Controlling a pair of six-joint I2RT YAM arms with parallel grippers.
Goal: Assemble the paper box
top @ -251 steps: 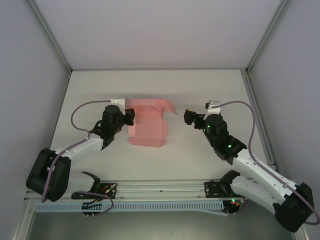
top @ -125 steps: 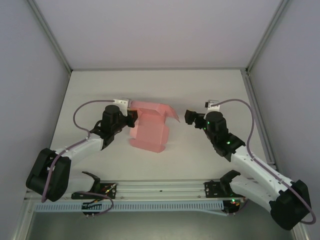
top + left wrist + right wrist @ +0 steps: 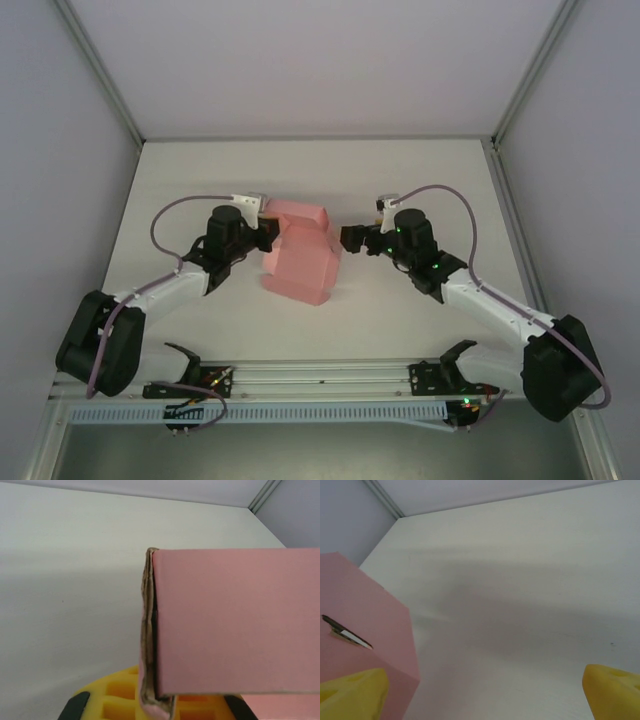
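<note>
Pink paper box [image 3: 300, 255] sat half-formed on the desk [image 3: 420, 190]. Left claw [image 3: 264, 236] clamped its left edge; right claw [image 3: 350, 238] gaped wide beside the right wall. Step looked like squaring walls; next likely needed a right-side pinch.

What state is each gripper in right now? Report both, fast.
Left gripper: shut on the paper box, at its left edge.
Right gripper: open, holding nothing, close beside the box's right side.
</note>
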